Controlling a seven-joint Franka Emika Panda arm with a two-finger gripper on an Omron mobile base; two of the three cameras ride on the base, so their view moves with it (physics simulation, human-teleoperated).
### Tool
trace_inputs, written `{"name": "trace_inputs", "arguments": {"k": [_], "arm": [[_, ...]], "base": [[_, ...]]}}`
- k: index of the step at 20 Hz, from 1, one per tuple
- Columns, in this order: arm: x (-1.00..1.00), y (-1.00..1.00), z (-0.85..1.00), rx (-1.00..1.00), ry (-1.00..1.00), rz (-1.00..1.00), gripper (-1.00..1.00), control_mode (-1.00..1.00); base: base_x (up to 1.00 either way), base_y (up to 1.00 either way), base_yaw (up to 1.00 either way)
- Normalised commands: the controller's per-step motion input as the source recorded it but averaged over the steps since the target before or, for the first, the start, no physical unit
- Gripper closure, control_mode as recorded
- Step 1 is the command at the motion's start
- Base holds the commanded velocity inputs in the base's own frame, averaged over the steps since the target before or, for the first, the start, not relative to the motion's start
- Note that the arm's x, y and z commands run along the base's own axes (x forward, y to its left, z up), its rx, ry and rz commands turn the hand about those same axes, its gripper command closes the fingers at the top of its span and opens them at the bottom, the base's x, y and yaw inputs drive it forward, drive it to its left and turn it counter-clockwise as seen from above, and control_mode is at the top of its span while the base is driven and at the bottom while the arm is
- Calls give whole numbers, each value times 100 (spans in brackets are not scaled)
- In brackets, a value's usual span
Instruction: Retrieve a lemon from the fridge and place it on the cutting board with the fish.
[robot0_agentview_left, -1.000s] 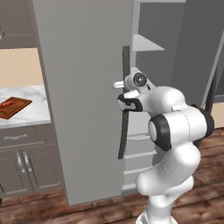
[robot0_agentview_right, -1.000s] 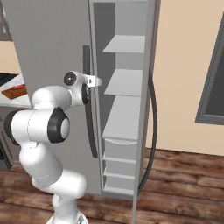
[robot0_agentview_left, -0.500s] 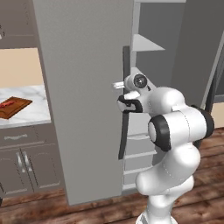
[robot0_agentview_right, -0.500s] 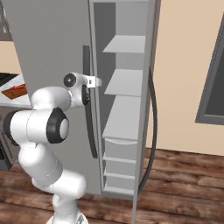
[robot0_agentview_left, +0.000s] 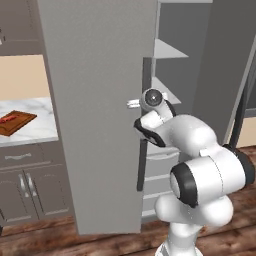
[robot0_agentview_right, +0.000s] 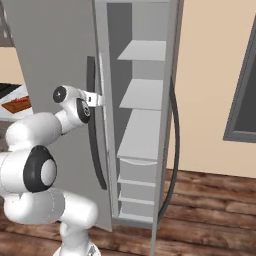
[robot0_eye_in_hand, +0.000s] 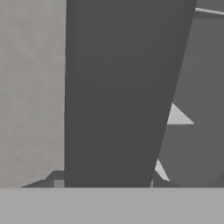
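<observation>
Since a second ago the left fridge door has begun to swing open: the white arm's two-finger gripper stays at the long dark vertical handle of the tall grey two-door fridge, whose right door remains open on clear shelves. The fingers appear clamped narrowly around that handle, which fills the space just ahead of them in the hand view. No writing or labels are readable; the reddish-brown wooden cutting board with the red-orange fish lies on the marble counter, well left of the fingers.
</observation>
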Motion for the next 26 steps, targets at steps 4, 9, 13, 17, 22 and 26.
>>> {"name": "trace_inputs", "arguments": {"k": [4,9,13,17,22,26], "arm": [[-100,59,15,-2,9,-21,100,-100],[-100,59,2,0,6,-24,100,-100],[-100,68,0,-2,6,-24,100,-100],[-100,76,0,-4,6,-23,100,-100],[-77,69,0,-2,13,-29,100,-100],[-43,57,0,-1,9,-35,100,-100]], "base": [[0,0,0],[0,0,0],[0,0,0],[0,0,0],[0,0,0],[0,0,0]]}}
